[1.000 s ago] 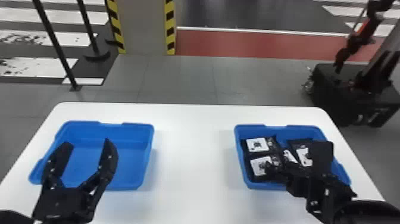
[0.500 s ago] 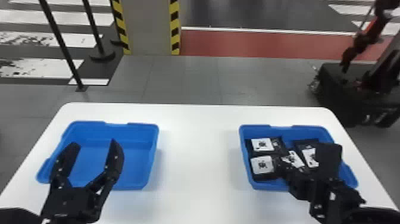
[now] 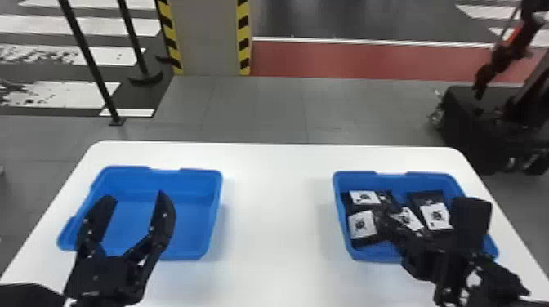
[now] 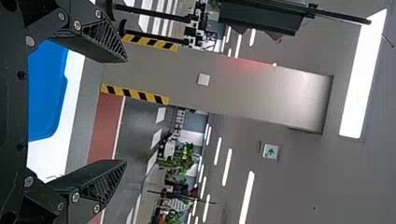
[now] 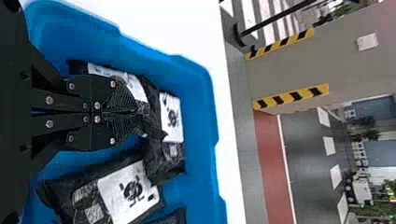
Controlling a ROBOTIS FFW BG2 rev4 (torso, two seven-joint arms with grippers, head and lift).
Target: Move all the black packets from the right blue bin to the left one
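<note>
In the head view my left gripper [image 3: 132, 198] stands open over the left blue bin [image 3: 200, 175], whose bare floor shows between its fingers. My right gripper [image 3: 386, 216] reaches down into the right blue bin [image 3: 429, 177], among black packets with white labels [image 3: 363, 228]. The left wrist view has my left gripper [image 4: 126, 112] with fingers wide apart. In the right wrist view my right gripper [image 5: 142, 113] is shut on dark wrapping of a black packet [image 5: 152, 98]; its fingers hide part of it. Another packet [image 5: 128, 191] lies beside it, flat in the bin.
Both bins stand on a white table [image 3: 277, 204], with a wide stretch of tabletop between them. Beyond its far edge are a pillar [image 3: 206, 36], black posts and, at the right, a dark wheeled machine [image 3: 469, 122].
The head view has shifted slightly. My right gripper has moved a little right within the right bin, and more of the packets beside it shows. The left gripper remains open over the left bin.
</note>
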